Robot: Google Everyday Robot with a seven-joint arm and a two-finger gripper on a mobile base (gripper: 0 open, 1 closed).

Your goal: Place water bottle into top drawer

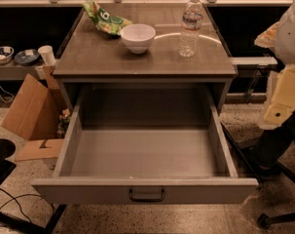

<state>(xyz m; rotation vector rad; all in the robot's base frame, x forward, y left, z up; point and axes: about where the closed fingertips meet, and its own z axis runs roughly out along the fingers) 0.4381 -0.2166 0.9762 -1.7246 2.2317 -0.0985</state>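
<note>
Hanging right of open top drawer (88,191): pincer (279,112) | grip: open

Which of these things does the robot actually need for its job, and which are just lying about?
Needed: water bottle, standing on the cabinet top; open top drawer; gripper, at the right edge.
Lying about: white bowl; green snack bag; cardboard box.

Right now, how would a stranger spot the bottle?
Find the grey cabinet with its drawer pulled open. On its top, on the right, stands the bottle: tall, clear, white-capped, unlike the squat bowl and green bag to its left. The gripper hangs at the right edge, apart.
</note>
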